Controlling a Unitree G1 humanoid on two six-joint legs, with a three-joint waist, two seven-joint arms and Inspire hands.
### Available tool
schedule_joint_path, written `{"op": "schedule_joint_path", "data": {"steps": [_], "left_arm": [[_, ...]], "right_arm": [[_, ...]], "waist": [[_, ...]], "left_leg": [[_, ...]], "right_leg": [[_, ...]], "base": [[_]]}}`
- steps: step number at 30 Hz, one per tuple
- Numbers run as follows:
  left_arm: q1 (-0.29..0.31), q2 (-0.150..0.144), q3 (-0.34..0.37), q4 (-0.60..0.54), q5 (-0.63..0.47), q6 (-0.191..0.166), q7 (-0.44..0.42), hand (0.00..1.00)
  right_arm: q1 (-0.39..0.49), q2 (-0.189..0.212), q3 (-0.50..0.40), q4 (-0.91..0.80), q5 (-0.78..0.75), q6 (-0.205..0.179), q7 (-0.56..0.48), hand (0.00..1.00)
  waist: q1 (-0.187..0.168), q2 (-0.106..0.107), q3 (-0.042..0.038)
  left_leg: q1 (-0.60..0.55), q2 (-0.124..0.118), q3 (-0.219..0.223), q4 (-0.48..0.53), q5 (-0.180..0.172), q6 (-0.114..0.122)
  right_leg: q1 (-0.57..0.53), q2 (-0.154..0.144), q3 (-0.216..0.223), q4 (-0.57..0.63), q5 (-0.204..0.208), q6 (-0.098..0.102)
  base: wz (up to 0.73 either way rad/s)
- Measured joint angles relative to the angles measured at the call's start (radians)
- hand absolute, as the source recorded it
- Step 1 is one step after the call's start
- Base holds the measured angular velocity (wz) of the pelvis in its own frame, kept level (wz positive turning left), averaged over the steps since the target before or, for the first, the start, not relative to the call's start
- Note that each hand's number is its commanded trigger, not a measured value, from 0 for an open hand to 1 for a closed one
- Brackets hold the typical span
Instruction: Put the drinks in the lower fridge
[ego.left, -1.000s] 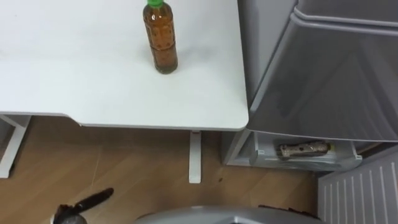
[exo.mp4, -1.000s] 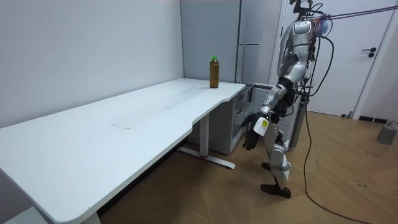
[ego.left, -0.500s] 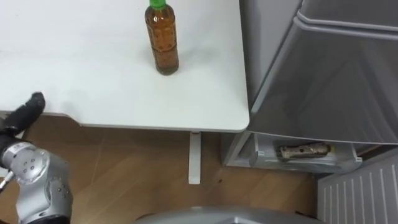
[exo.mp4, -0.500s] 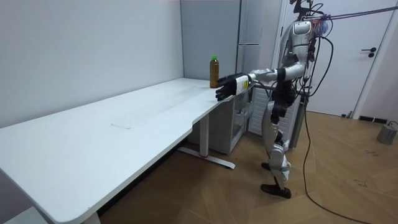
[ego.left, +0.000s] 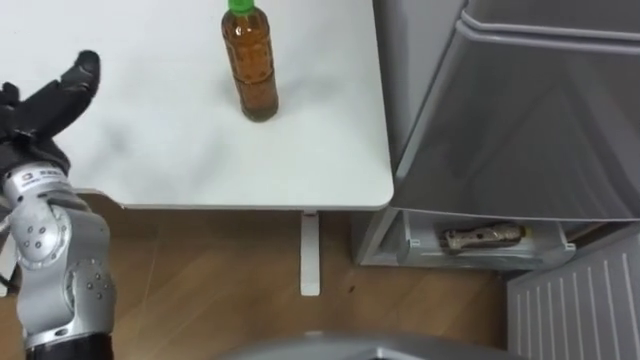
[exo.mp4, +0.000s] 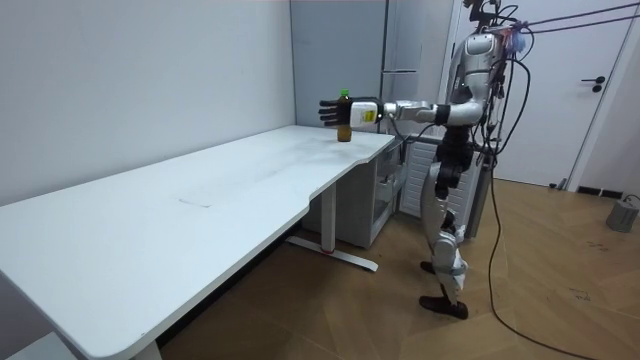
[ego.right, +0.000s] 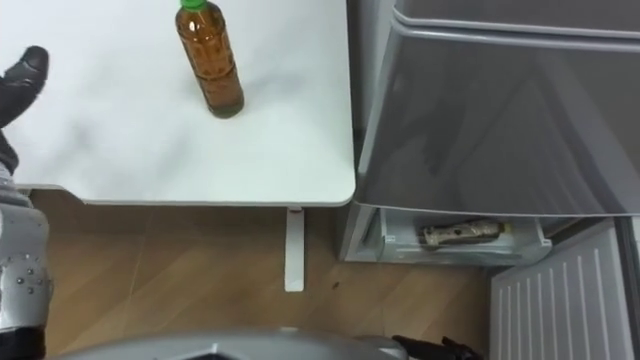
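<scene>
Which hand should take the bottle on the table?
Left. The left hand is raised, open, over the table, left of the bottle; the right hand hangs low, far from it.

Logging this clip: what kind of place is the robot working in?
Probably a bare test room or office rather than a home kitchen: a long white desk with one bottle on it, a tall grey fridge at the desk's end, its lower door open, and wood-look flooring.

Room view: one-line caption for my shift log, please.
Standing by the fridge, the robot reaches its open left hand over the white table, beside the green-capped drink bottle.
</scene>
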Motion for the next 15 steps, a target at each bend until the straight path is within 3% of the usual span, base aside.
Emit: {"op": "schedule_joint_path", "data": {"steps": [3,9,15], "left_arm": [[0.0,0.018,-0.029,0.001,0.002,0.037,-0.07,0.0],[-0.031,0.019,-0.039,0.003,0.032,0.132,-0.168,0.0],[-0.084,0.021,-0.04,0.003,0.053,0.2,-0.232,0.0]], "right_arm": [[0.004,0.0,-0.008,-0.001,0.013,0.008,0.003,0.0],[0.004,-0.004,-0.024,-0.008,0.045,0.039,0.003,0.0],[0.006,-0.004,-0.038,-0.019,0.051,0.076,-0.011,0.0]], "waist": [[-0.007,0.006,0.0039],[-0.024,0.018,0.0099],[-0.036,0.025,0.0081]], "left_leg": [[0.0,0.0,0.004,0.0,0.0,0.0],[0.011,0.0,0.02,-0.001,0.0,0.0],[0.018,0.005,0.026,-0.004,0.0,0.0]], "right_leg": [[-0.002,0.0,0.005,0.0,0.0,0.0],[-0.008,0.003,0.03,0.001,0.001,0.001],[-0.002,0.012,0.052,0.002,0.004,-0.002]], "base": [[-0.06],[-0.09],[-0.1]]}}
